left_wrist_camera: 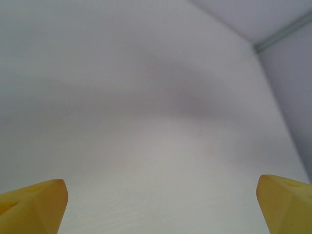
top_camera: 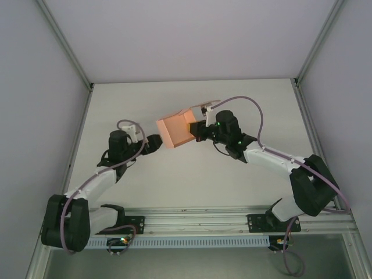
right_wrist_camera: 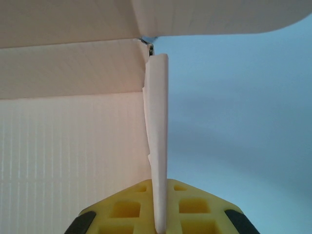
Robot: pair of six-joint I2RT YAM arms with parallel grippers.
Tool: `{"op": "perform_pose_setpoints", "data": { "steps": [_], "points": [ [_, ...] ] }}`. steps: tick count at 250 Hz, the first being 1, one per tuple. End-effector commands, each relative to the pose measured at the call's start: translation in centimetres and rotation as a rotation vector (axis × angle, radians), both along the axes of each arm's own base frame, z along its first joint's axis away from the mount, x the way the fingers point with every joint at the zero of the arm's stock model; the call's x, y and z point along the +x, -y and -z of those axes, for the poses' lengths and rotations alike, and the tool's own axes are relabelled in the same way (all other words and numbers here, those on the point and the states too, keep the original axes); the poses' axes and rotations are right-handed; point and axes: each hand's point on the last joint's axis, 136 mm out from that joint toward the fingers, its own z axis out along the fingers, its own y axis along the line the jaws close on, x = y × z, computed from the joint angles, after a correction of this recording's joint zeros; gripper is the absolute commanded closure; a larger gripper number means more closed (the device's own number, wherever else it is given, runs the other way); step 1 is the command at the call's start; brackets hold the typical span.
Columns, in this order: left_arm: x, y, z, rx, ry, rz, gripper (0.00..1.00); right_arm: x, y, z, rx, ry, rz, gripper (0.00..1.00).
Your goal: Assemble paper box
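The paper box [top_camera: 176,131] is salmon-pink card, partly folded into an open tray shape, held a little above the table in the middle. My right gripper [top_camera: 196,130] is shut on the box's right wall; in the right wrist view that wall [right_wrist_camera: 157,146] runs edge-on between the yellow fingers [right_wrist_camera: 122,214], with the box's inside [right_wrist_camera: 73,141] to the left. My left gripper [top_camera: 156,142] sits just left of and below the box, apart from it. Its yellow fingertips [left_wrist_camera: 34,204] stand wide open over bare table, with nothing between them.
The white table [top_camera: 232,174] is ringed by grey walls and metal posts [top_camera: 64,49]. A metal rail [top_camera: 192,221] with both arm bases runs along the near edge. A purple cable [top_camera: 258,113] loops above the right arm.
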Motion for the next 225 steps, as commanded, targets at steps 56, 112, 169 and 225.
{"op": "perform_pose_setpoints", "data": {
  "steps": [56,112,169,225],
  "points": [
    [-0.4,6.8,-8.3,-0.197,0.338,0.340,0.00,-3.3,-4.1,-2.4,0.149,-0.014,-0.254,1.00],
    [-1.0,9.3,-10.4,-0.272,0.402,0.476,0.00,-4.1,-5.5,-1.9,0.102,-0.040,-0.314,1.00],
    [-1.6,10.8,-11.9,-0.203,0.438,0.513,0.00,-3.8,-6.0,-0.7,-0.008,-0.049,-0.261,1.00],
    [-2.9,12.7,-13.1,-0.109,0.481,0.544,0.00,-3.9,-8.2,0.2,-0.056,-0.087,-0.298,0.99]
  ]
}}
